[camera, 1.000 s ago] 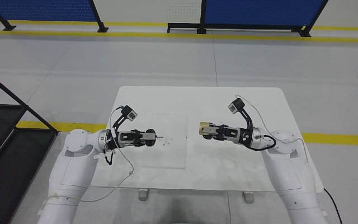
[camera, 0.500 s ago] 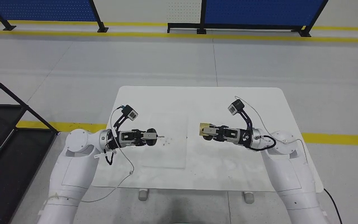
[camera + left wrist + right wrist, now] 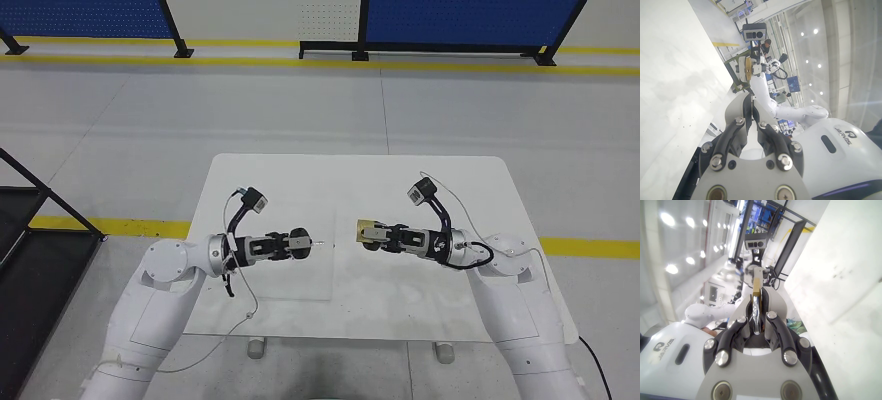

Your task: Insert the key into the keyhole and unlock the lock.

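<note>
In the top view, my left gripper (image 3: 303, 243) hovers over the table's middle, shut on a small thin key (image 3: 317, 243) whose tip points right. A short gap to its right, my right gripper (image 3: 380, 236) is shut on a brass padlock (image 3: 365, 232) with its flat end facing the key. In the left wrist view, the key (image 3: 752, 106) sits edge-on between the shut fingers, and the padlock's brass face (image 3: 748, 70) with its keyhole stands ahead. In the right wrist view, the fingers clamp the chrome shackle (image 3: 755, 311), and the brass body (image 3: 756, 284) sticks out forward.
Both grippers hang above the white table (image 3: 450, 190). A pale thin sheet (image 3: 290, 280) lies flat on it below the left gripper. Small dark specks dot the surface near the middle. Yellow floor lines and blue partitions lie beyond the far edge.
My left arm has carried the key to the right, closing much of the gap to the padlock. The right arm and the padlock have stayed nearly where they were.
</note>
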Controlling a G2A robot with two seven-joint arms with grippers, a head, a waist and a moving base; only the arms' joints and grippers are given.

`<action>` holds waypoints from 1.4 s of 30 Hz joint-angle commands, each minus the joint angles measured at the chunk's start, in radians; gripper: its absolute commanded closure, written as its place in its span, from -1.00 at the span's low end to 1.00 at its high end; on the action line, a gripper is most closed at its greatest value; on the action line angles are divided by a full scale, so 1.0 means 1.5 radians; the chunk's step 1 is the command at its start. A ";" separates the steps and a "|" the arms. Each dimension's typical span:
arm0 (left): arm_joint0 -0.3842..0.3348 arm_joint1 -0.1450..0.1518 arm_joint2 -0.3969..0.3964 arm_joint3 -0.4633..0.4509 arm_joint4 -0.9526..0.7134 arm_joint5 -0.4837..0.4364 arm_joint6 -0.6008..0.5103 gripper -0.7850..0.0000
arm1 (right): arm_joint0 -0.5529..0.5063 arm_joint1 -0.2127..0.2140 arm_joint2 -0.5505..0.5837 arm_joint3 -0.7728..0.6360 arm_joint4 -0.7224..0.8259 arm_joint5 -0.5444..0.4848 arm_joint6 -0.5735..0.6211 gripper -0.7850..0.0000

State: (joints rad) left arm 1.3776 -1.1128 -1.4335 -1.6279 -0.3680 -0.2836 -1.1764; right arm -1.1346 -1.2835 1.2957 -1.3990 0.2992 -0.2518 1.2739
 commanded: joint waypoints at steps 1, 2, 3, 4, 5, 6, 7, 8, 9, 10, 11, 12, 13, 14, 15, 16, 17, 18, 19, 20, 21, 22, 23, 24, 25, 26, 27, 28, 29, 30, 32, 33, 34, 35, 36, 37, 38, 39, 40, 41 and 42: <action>-0.003 0.000 0.007 -0.001 0.004 0.004 0.005 1.00 | 0.000 0.000 0.000 0.000 0.000 0.000 0.000 1.00; -0.005 0.000 0.010 -0.001 0.005 0.006 0.008 1.00 | -0.004 0.000 -0.004 -0.004 -0.007 0.004 -0.006 1.00; -0.008 0.000 0.013 0.000 0.005 0.008 0.008 1.00 | -0.006 0.001 -0.007 -0.009 -0.011 0.008 -0.006 1.00; -0.010 0.001 0.016 0.001 0.002 0.010 0.007 1.00 | -0.007 0.002 -0.010 -0.012 -0.012 0.013 -0.001 1.00; -0.013 0.001 0.018 0.003 0.000 0.012 0.007 1.00 | -0.007 0.003 -0.011 -0.013 -0.009 0.016 0.004 1.00; -0.015 0.001 0.021 0.005 -0.002 0.014 0.006 1.00 | -0.007 0.004 -0.012 -0.013 -0.008 0.019 0.010 1.00; -0.017 0.001 0.023 0.007 -0.004 0.015 0.006 1.00 | -0.006 0.005 -0.012 -0.013 -0.006 0.020 0.011 1.00; -0.019 0.001 0.025 0.009 -0.008 0.016 0.005 1.00 | -0.006 0.006 -0.013 -0.012 -0.005 0.021 0.011 1.00; -0.022 0.001 0.028 0.012 -0.011 0.017 0.004 1.00 | -0.006 0.007 -0.014 -0.012 -0.004 0.021 0.012 1.00; -0.024 0.001 0.031 0.013 -0.013 0.018 0.001 1.00 | -0.006 0.008 -0.014 -0.011 -0.002 0.022 0.011 1.00; -0.025 0.001 0.035 0.016 -0.017 0.020 -0.001 1.00 | -0.006 0.008 -0.016 -0.011 0.003 0.024 0.012 1.00; -0.027 0.001 0.037 0.017 -0.019 0.020 -0.001 1.00 | -0.005 0.009 -0.017 -0.010 0.006 0.024 0.014 1.00; -0.028 0.001 0.041 0.019 -0.019 0.020 -0.001 1.00 | -0.005 0.009 -0.019 -0.009 0.012 0.025 0.016 1.00; -0.029 0.001 0.045 0.021 -0.024 0.022 -0.003 1.00 | -0.005 0.010 -0.021 -0.008 0.019 0.028 0.018 1.00; -0.031 0.001 0.048 0.024 -0.030 0.023 -0.004 1.00 | -0.004 0.010 -0.022 -0.007 0.023 0.029 0.020 1.00; -0.034 0.001 0.051 0.028 -0.034 0.025 -0.005 1.00 | -0.003 0.011 -0.024 -0.006 0.026 0.029 0.020 1.00; -0.036 0.001 0.054 0.031 -0.036 0.026 -0.006 1.00 | -0.002 0.011 -0.025 -0.005 0.029 0.030 0.021 1.00; -0.039 0.001 0.058 0.034 -0.038 0.027 -0.007 1.00 | -0.002 0.012 -0.027 -0.004 0.034 0.031 0.022 1.00; -0.041 0.001 0.062 0.037 -0.042 0.029 -0.008 1.00 | -0.002 0.012 -0.029 -0.003 0.039 0.032 0.022 1.00; -0.044 0.000 0.065 0.040 -0.045 0.030 -0.008 1.00 | -0.001 0.012 -0.030 -0.003 0.041 0.032 0.022 1.00; -0.047 0.000 0.068 0.043 -0.047 0.030 -0.008 1.00 | 0.000 0.013 -0.032 -0.002 0.042 0.032 0.021 1.00; -0.050 0.000 0.071 0.045 -0.049 0.030 -0.007 1.00 | 0.000 0.013 -0.033 -0.001 0.043 0.032 0.021 1.00; -0.052 0.000 0.074 0.047 -0.050 0.030 -0.006 1.00 | 0.001 0.014 -0.035 -0.001 0.045 0.032 0.021 1.00; -0.054 -0.001 0.079 0.050 -0.057 0.032 -0.007 1.00 | 0.001 0.014 -0.036 0.000 0.046 0.032 0.020 1.00; -0.056 -0.001 0.081 0.052 -0.060 0.033 -0.007 1.00 | 0.001 0.015 -0.037 0.001 0.047 0.032 0.019 1.00; -0.058 -0.001 0.084 0.054 -0.059 0.032 -0.007 1.00 | 0.002 0.016 -0.038 0.002 0.047 0.033 0.018 1.00; -0.060 -0.001 0.087 0.055 -0.060 0.032 -0.007 1.00 | 0.002 0.016 -0.039 0.002 0.048 0.032 0.018 1.00; -0.062 -0.001 0.090 0.056 -0.061 0.032 -0.008 1.00 | 0.002 0.016 -0.039 0.002 0.048 0.032 0.018 1.00; -0.063 -0.001 0.092 0.057 -0.062 0.032 -0.008 1.00 | 0.002 0.016 -0.039 0.002 0.048 0.032 0.018 1.00; -0.064 -0.001 0.094 0.058 -0.063 0.032 -0.008 1.00 | 0.002 0.016 -0.039 0.002 0.048 0.032 0.018 1.00; -0.067 -0.001 0.097 0.060 -0.067 0.033 -0.009 1.00 | 0.002 0.016 -0.039 0.002 0.048 0.032 0.018 1.00; -0.068 -0.001 0.099 0.061 -0.068 0.033 -0.009 1.00 | 0.002 0.016 -0.039 0.002 0.048 0.032 0.018 1.00; -0.069 -0.001 0.101 0.062 -0.071 0.034 -0.009 1.00 | 0.002 0.016 -0.039 0.002 0.048 0.032 0.018 1.00; -0.071 -0.001 0.103 0.063 -0.072 0.034 -0.009 1.00 | 0.002 0.016 -0.039 0.002 0.048 0.032 0.018 1.00; -0.073 -0.001 0.104 0.065 -0.072 0.034 -0.008 1.00 | 0.002 0.016 -0.039 0.002 0.048 0.032 0.018 1.00; -0.074 -0.002 0.106 0.067 -0.073 0.034 -0.008 1.00 | 0.002 0.016 -0.039 0.002 0.048 0.032 0.018 1.00; -0.076 -0.002 0.108 0.069 -0.073 0.034 -0.007 1.00 | 0.002 0.016 -0.039 0.002 0.048 0.032 0.018 1.00; -0.078 -0.002 0.110 0.070 -0.073 0.033 -0.006 1.00 | 0.002 0.016 -0.039 0.002 0.048 0.032 0.018 1.00; -0.079 -0.002 0.112 0.072 -0.074 0.034 -0.005 1.00 | 0.002 0.016 -0.039 0.002 0.048 0.032 0.018 1.00; -0.080 -0.002 0.115 0.073 -0.077 0.035 -0.004 1.00 | 0.002 0.016 -0.039 0.002 0.048 0.032 0.018 1.00; -0.082 -0.002 0.116 0.074 -0.078 0.035 -0.003 1.00 | 0.002 0.016 -0.039 0.002 0.048 0.032 0.018 1.00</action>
State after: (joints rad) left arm 1.2566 -1.1160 -1.2620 -1.5185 -0.4828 -0.2316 -1.1825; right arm -1.1313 -1.2600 1.2380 -1.3962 0.3707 -0.2032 1.3011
